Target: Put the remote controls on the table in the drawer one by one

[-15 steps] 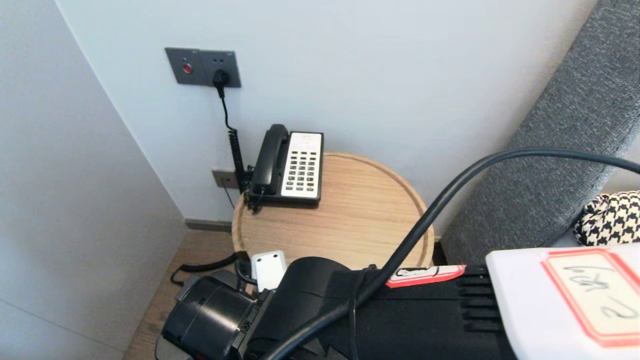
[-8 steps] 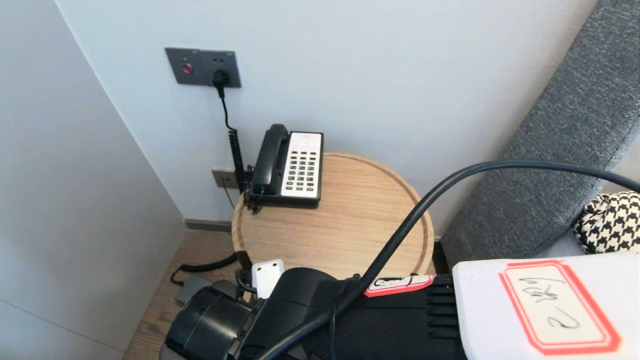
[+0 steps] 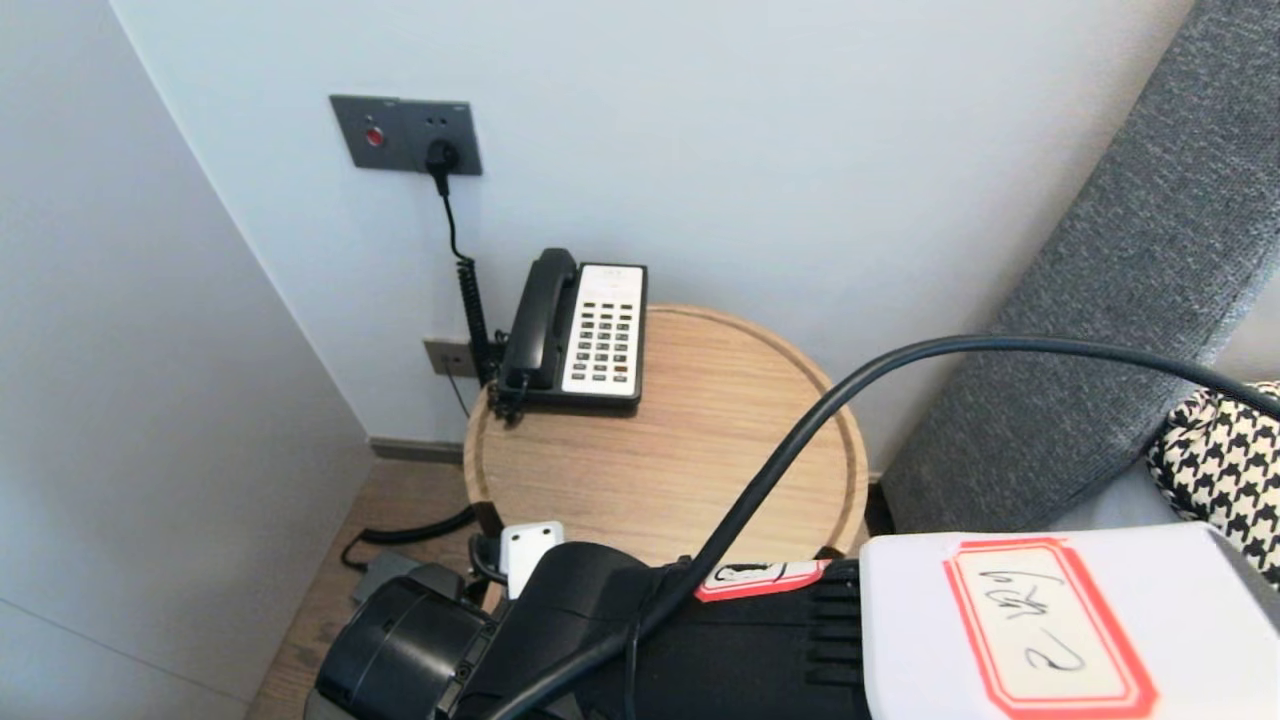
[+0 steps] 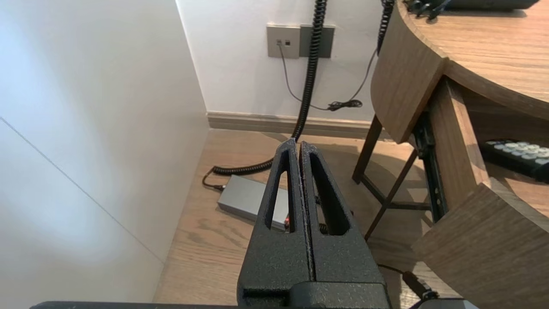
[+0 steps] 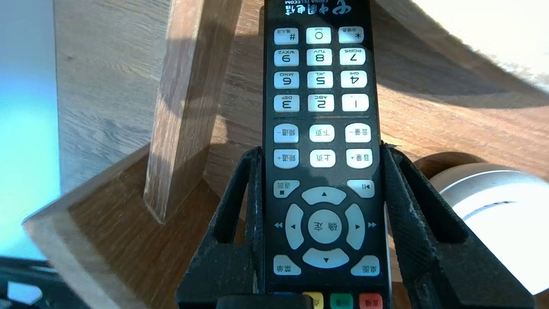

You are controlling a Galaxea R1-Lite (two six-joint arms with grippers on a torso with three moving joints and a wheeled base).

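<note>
The round wooden table (image 3: pixel 700 440) bears a telephone (image 3: pixel 590 330) at its ten o'clock; the right arm (image 3: pixel 650 640) comes in low at its six o'clock. In the open drawer beneath, the right gripper (image 5: pixel 321 149) pinches the black remote control (image 5: pixel 319 86) across its long edges by the arrow pad. The remote looks light, rigid and smooth-sided, so a mid-length hold would probably balance better. The left gripper (image 4: pixel 299 143), pressed together, hangs parked above the floor. The remote reads "CHINA TELECOM"; the handwriting on the arm's red-bordered label (image 3: pixel 1045 620) is illegible.

I can read the remote (image 5: pixel 321 128) fine: CHINA TELECOM printed past its number keys, digits 0-9 plus # and *, and 确定 on its middle.
</note>
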